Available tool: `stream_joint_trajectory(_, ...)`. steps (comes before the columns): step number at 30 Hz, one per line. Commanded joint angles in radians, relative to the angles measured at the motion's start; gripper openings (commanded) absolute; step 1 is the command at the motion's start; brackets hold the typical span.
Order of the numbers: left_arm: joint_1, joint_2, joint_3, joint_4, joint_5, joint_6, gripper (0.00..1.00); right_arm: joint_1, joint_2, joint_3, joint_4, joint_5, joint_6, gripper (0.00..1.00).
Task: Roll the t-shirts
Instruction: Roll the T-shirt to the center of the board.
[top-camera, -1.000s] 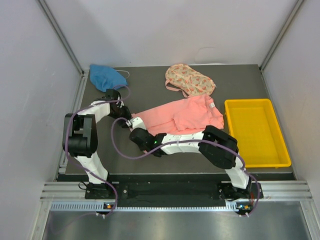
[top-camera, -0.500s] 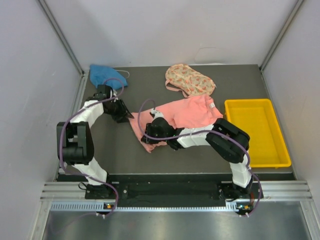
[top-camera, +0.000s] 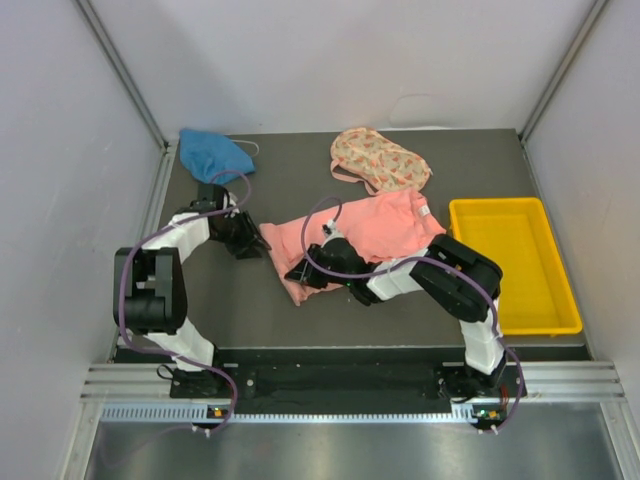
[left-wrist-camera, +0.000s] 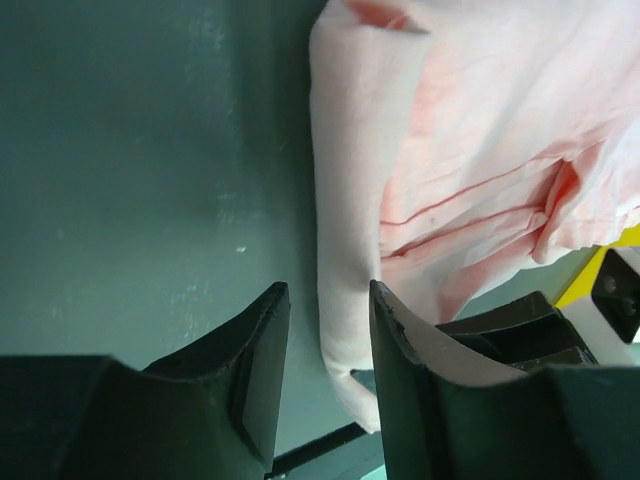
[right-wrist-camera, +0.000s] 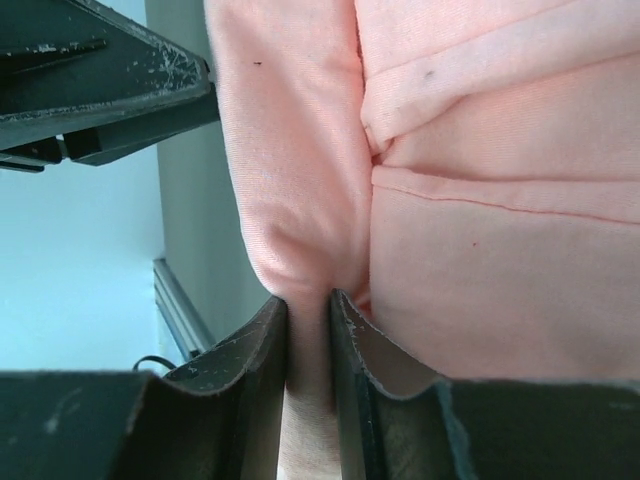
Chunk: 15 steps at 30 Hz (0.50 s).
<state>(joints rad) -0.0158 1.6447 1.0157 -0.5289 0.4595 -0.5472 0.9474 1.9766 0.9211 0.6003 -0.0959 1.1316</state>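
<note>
Dragged left corner of pink tee (top-camera: 390, 225) nearer across mid-bench (top-camera: 230, 300) with right jaws pinched shut on a fold and left jaws parted, holding nothing, at its left edge, with rolling begun and blue tee (top-camera: 212, 153), floral tee (top-camera: 380, 160) bunched at back.

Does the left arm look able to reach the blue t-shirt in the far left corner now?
Probably yes. The left pincer is open and empty, and the blue t-shirt lies close beyond it, with only bare table between them. The right pincer holds the pink t-shirt, off that path.
</note>
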Motion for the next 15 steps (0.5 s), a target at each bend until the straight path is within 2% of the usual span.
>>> stream_joint_trajectory(1,-0.013,0.012,-0.022,0.128,0.037,-0.025,0.42,-0.021,0.014,-0.011,0.093,-0.019,0.077,0.23)
stream_joint_trajectory(7,-0.044,0.049,-0.006,0.158,0.027,-0.048,0.39,-0.022,0.018,-0.021,0.082,-0.015,0.097,0.21)
stream_joint_trajectory(15,-0.082,0.084,0.056,0.145,-0.001,-0.071,0.26,-0.022,0.022,-0.041,0.072,0.002,0.134,0.19)
